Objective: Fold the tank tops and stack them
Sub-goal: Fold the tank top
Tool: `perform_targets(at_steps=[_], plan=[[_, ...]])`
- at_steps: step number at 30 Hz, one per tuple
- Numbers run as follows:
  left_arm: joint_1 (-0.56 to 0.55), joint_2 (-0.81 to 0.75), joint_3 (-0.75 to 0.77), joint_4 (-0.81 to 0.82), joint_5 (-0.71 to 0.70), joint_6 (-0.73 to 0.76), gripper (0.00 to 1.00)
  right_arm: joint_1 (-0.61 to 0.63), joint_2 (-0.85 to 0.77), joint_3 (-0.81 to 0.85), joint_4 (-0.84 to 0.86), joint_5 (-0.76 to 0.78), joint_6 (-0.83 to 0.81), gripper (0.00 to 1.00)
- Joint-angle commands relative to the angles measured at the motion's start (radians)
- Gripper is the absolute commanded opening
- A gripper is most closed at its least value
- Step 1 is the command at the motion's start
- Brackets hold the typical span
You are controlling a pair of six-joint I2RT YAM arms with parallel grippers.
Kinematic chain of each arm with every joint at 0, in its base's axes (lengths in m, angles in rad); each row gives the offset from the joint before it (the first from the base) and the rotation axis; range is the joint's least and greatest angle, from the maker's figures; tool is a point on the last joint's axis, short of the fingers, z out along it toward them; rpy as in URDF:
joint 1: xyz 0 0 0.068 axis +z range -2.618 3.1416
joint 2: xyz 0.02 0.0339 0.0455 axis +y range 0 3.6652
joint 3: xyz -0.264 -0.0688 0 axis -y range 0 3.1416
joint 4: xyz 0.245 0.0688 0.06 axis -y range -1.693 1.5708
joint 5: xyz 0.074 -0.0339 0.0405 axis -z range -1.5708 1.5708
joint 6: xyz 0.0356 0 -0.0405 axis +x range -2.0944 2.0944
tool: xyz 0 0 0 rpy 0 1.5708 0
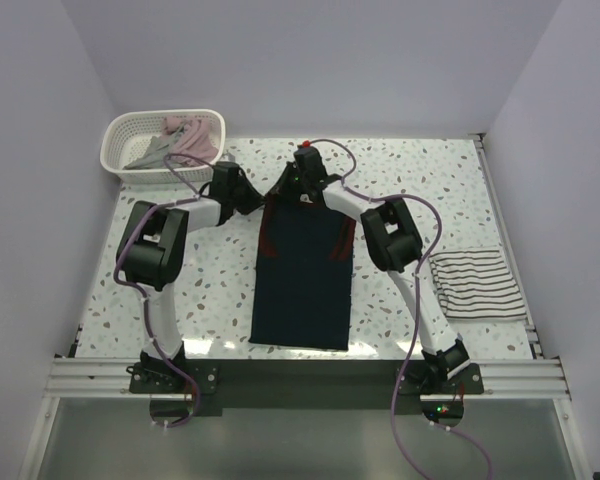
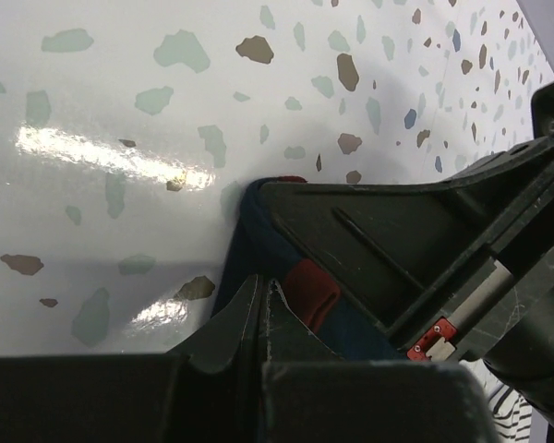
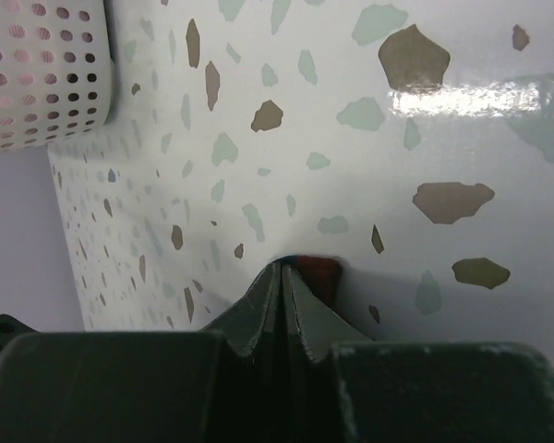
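Item: navy tank top, laid flat, hem toward the arm bases and red-trimmed strap end under both tools.

Left gripper: fingers clamped on navy cloth and red trim. Right gripper: fingers closed on a red-trimmed edge, close beside the left one.

Step, as judged: straightening the strap end at one corner, the garment still flat. The right gripper should let go and grip again while the left holds the corner.

Striped tank top: folded, well apart from both grippers.

Basket: held pinkish and grey tops, beyond the left gripper.

Only the top view showed the whole garment and the folded one. Only the wrist views showed the pinches.
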Motion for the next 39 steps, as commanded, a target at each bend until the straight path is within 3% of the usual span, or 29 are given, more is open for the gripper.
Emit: perform_targets(at_steps=[1,10,19,25,30,34,39], plan=[[-0.02,-0.044,-0.002,0.073,0.025,0.003,0.0,-0.012,0.048,0.04,0.039,-0.047,0.043,0.08],[-0.029,-0.001,-0.03,0.084,0.004,-0.006,0.0,-0.029,0.068,0.006,0.134,-0.103,0.122,0.1],[-0.029,0.042,-0.004,0.035,-0.056,-0.013,0.0,-0.059,0.016,0.017,0.186,-0.118,0.122,0.31],[-0.028,0.062,0.033,0.015,-0.073,-0.015,0.0,-0.079,-0.067,0.069,0.087,-0.075,0.024,0.41],[-0.018,0.053,0.062,0.004,-0.073,-0.006,0.01,-0.092,-0.268,-0.142,0.065,0.035,-0.072,0.4],[-0.018,0.058,0.088,-0.01,-0.074,-0.001,0.01,-0.122,-0.488,-0.432,0.079,0.13,-0.097,0.36],[-0.017,0.073,0.107,-0.017,-0.07,0.003,0.02,-0.252,-0.659,-0.742,0.261,0.066,-0.039,0.34]])
